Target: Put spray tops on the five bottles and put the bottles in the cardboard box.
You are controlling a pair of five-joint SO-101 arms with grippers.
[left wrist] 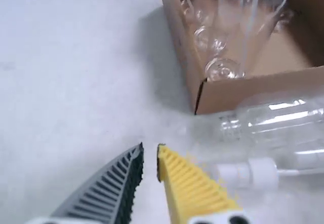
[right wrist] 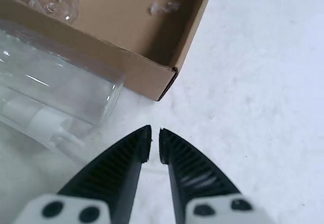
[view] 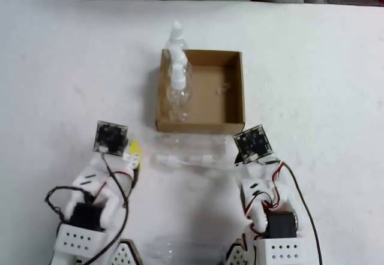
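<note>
The cardboard box (view: 234,91) stands at the table's middle. Along its left wall stand clear bottles (view: 178,82) with white spray tops (view: 176,40); their bases (left wrist: 223,67) also appear in the left wrist view. A clear bottle lies on its side on the table just before the box's front wall, between my two arms. The lying bottle (left wrist: 273,125) has white spray tops (left wrist: 253,173) beside it. My left gripper (left wrist: 150,155), grey and yellow, is shut and empty, left of the lying bottle. My right gripper (right wrist: 154,140), black, is shut and empty near the box's front right corner (right wrist: 169,77).
A small clear piece (right wrist: 163,7) lies on the box floor at the right. Another clear bottle (view: 162,250) lies near the front edge between the arm bases. Open white table spreads left and right of the box.
</note>
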